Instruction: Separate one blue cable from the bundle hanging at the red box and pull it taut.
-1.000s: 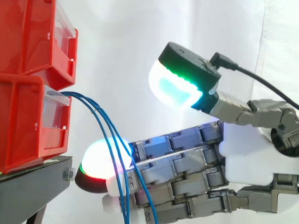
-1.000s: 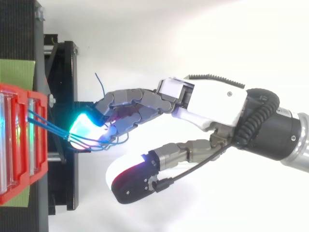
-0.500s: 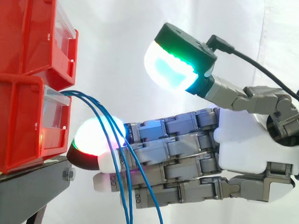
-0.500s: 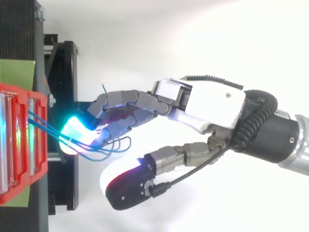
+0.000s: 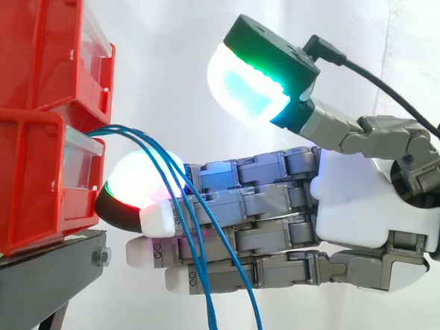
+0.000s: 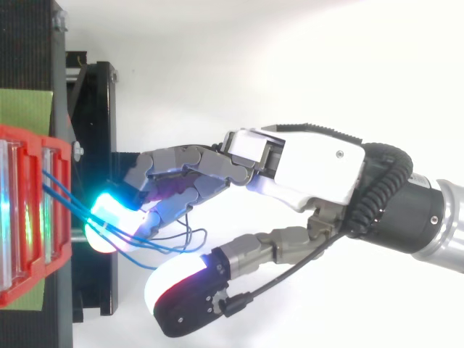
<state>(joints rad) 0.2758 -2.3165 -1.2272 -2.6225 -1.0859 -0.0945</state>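
Observation:
Several thin blue cables (image 5: 117, 131) leave the lower red bin (image 5: 24, 183) and arc down across my hand's fingers (image 5: 232, 211) to the view's bottom edge. My hand (image 5: 359, 211) reaches in from the right with straight fingers lying against the cables close to the bin's front. The thumb (image 5: 259, 70) stands apart, well above the fingers. In the top view the cables (image 6: 69, 201) run from the bin (image 6: 29, 217) over the glowing fingertips (image 6: 109, 214) and loop beside them. My hand (image 6: 304, 167) is open; I cannot see one cable held apart from the others.
A second red bin (image 5: 41, 42) sits on top of the lower one. Both rest on a black stand (image 5: 41, 274) whose edge lies just under the fingertips. A green patch (image 6: 25, 109) lies on the stand beside the bins. A white curtain hangs behind.
My hand has moved closer to the bins and a little upward, its fingertips pushing further in among the cables. The cables now bend more gently over the fingers.

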